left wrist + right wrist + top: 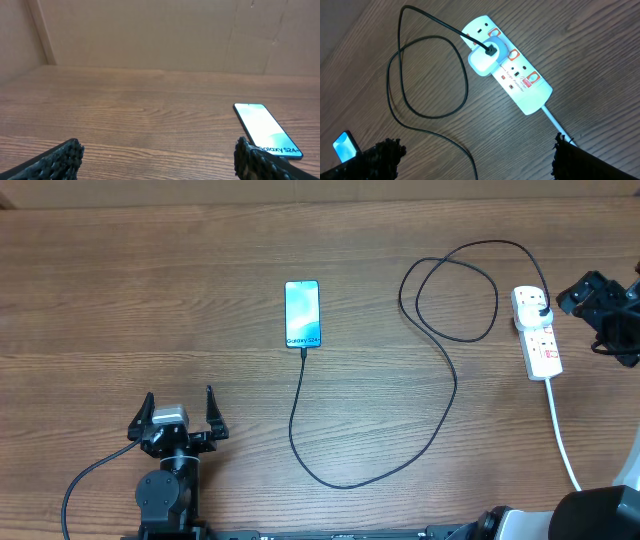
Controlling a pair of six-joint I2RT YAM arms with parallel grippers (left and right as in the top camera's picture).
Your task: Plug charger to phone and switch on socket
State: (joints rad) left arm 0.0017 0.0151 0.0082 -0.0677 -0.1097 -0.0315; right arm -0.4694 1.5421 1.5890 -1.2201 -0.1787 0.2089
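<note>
With right gripper [475,157] spread wide by socket [537,332] at three o'clock, press one finger squarely on the switch [514,53] serving charger [292,425] (phone [302,313] at twelve looks connected); leave left gripper [180,402], spread too, at seven.

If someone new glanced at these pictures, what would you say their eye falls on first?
The phone, its screen glowing bright cyan, stands out in the middle of the brown wooden table. Next comes the black charger cable, sweeping from the phone's near end in wide loops to the white socket strip at the right edge.
</note>
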